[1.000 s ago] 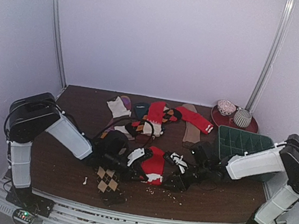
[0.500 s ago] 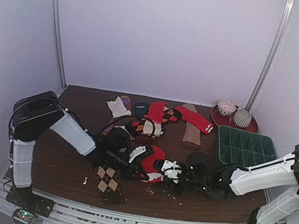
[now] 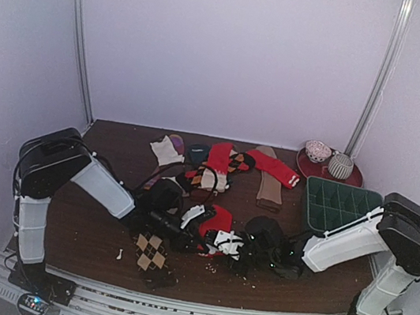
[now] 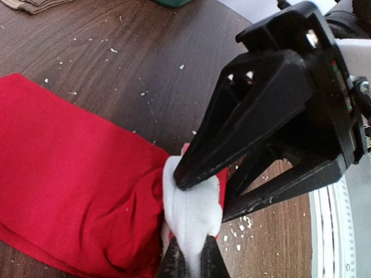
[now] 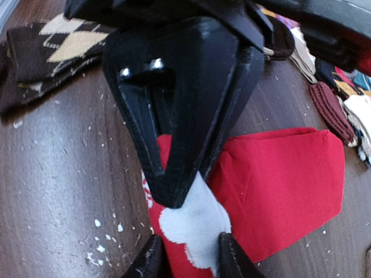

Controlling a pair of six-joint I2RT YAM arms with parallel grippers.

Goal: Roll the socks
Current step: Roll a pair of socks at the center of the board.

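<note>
While tight on red sock (image 4: 75, 191), left end effector (image 4: 188, 262), right end effector (image 5: 188, 256); argyle sock (image 5: 55, 46) beside.

Wooden table (image 3: 89, 236) carries red sock (image 3: 221, 217), argyle sock (image 3: 149, 251), green tray (image 3: 344, 204).

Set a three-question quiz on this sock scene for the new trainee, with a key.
1. True or false: the left gripper stands open, clear of the red sock.
2. Which part of the red sock does the right gripper pinch? A: its white end. B: its plain red middle. C: no part of it.
3. Fill the gap: the sock that lies on the table and is held by neither gripper is the brown ____ sock.

Key
1. False: it is shut on the sock's white end.
2. A.
3. Argyle.
</note>
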